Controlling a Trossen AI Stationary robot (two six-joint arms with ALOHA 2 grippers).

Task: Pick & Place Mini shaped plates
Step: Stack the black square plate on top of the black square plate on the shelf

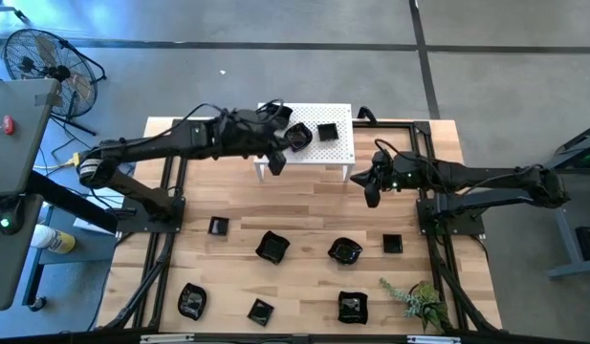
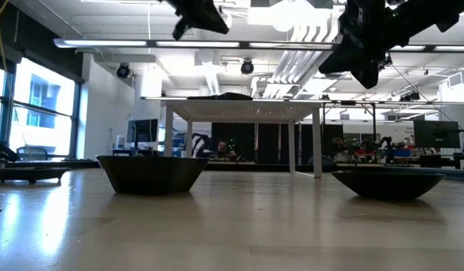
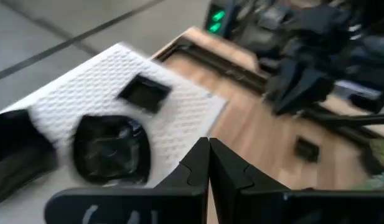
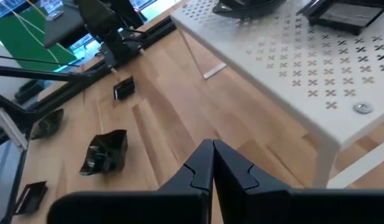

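High: left end effector at the white stand's front-left edge; three mini shaped plates on the stand, wavy plate, square plate and one partly hidden by the left arm. Seven more lie on the desk.

Low: stand top hides its plates.

Left wrist: fingers pressed together, empty; wavy plate just beside.

Right wrist: right end effector pressed together, empty; crumpled-looking plate is its closest.

In the left wrist view, the glossy black wavy-edged mini plate on the white stand full of little holes is blurry. In the low view, both dark arms are cut off at the top edge. The glossy black square mini plate is cut off in the right wrist view. The green leafy sprig on the wooden tabletop is too small to tell apart.
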